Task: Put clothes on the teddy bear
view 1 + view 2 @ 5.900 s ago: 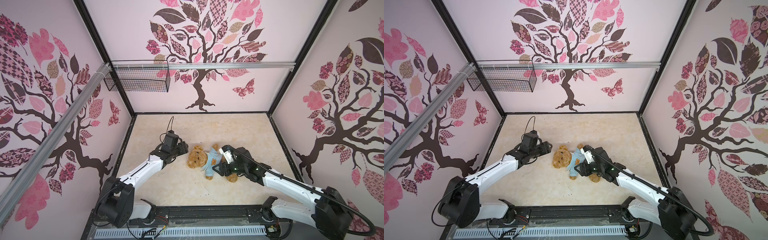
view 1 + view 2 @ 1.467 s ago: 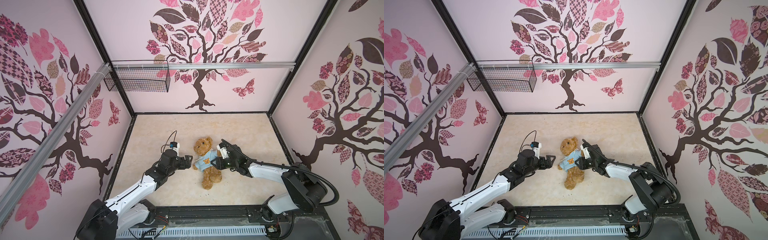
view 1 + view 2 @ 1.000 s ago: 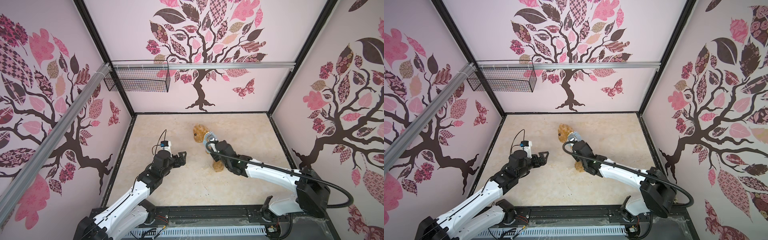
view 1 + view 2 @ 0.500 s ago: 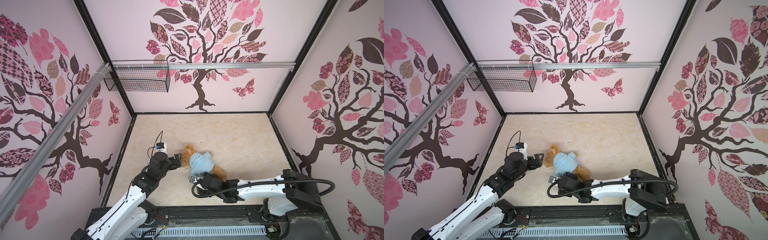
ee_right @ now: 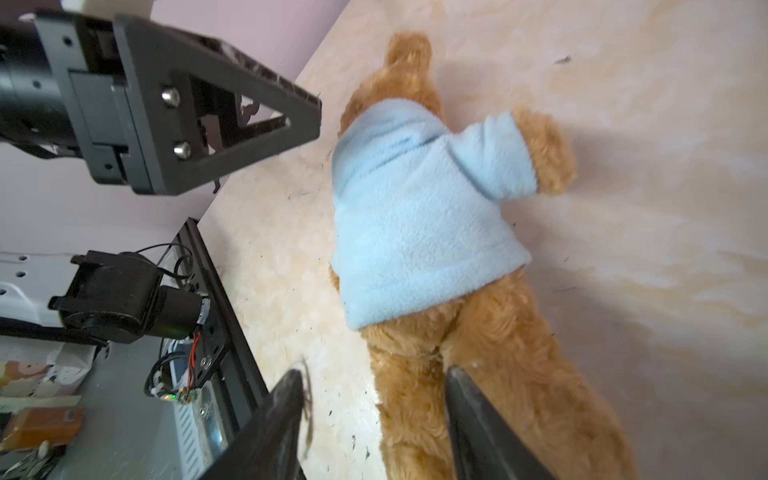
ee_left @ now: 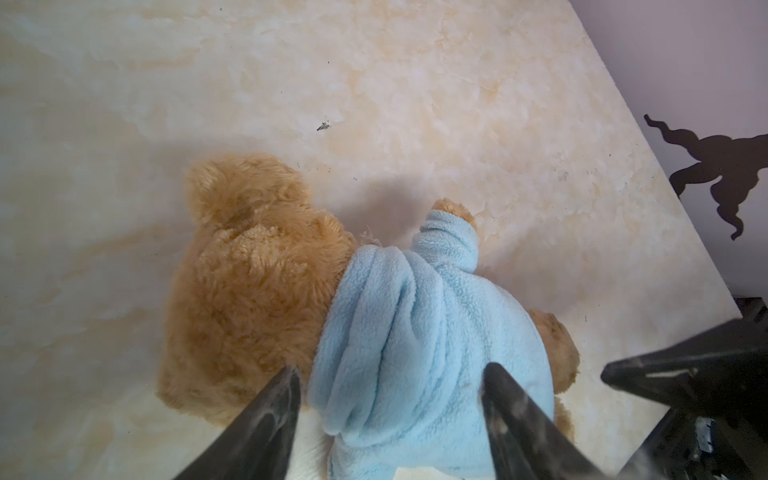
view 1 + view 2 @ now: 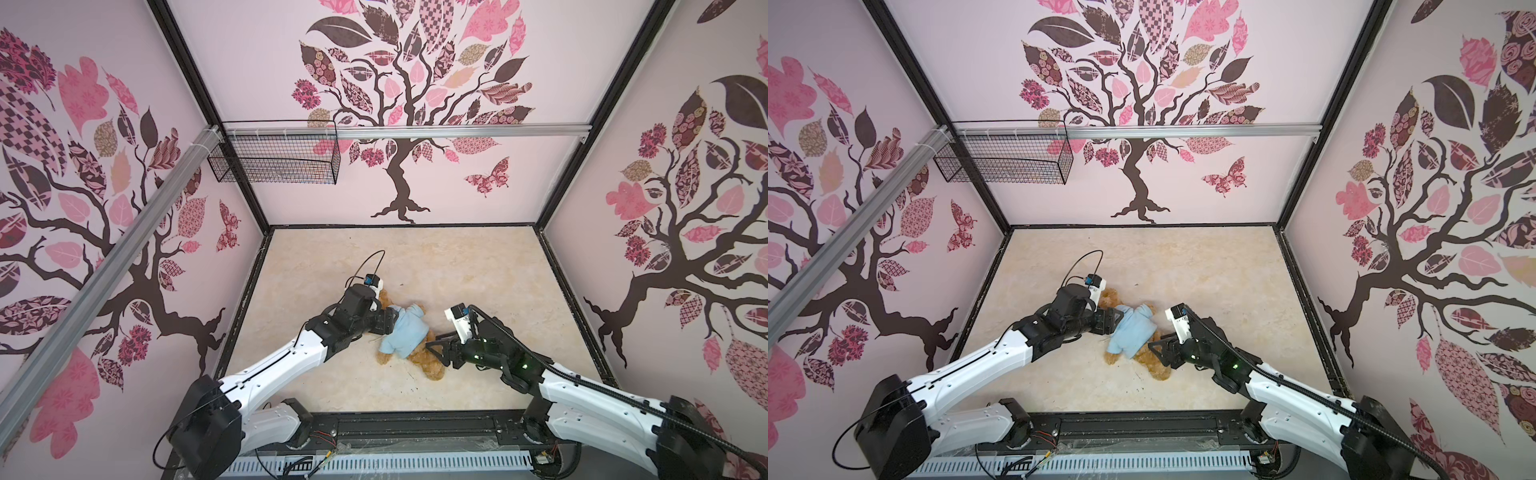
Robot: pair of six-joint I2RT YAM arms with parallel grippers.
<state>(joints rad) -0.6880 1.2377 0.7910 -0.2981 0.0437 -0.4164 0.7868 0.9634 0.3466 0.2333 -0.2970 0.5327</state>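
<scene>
Two claws are placed at opposite ends of the teddy bear (image 7: 430, 365), which lies face down near the middle of the desk (image 7: 457, 270), head toward the left arm and legs toward the right arm. A light blue hoodie (image 7: 405, 332) is already on the torso, and in the right wrist view a paw (image 5: 548, 149) is seen protruding from one sleeve (image 5: 490, 153). The step in hand is therefore judged to be final adjustment of the garment, not the first fitting. The left claw (image 6: 390, 382) is held partly open above the bear's upper back. Its jaws stand on either side of the bunched hood (image 6: 374, 324) just behind the head (image 6: 257, 270), and no firm hold on the fabric is shown. The right claw (image 5: 374, 395) is also open. One leg (image 5: 411, 415) lies under its jaws, with one finger above the gap between the legs and the other clear of it over bare desk. For the next move, the jaws of the left claw would need to be closed on the hood fabric alone, without fur being pinched. The leg would need to be held steady, so that the hood can be smoothed or drawn up without the bear being dragged across the desk.
</scene>
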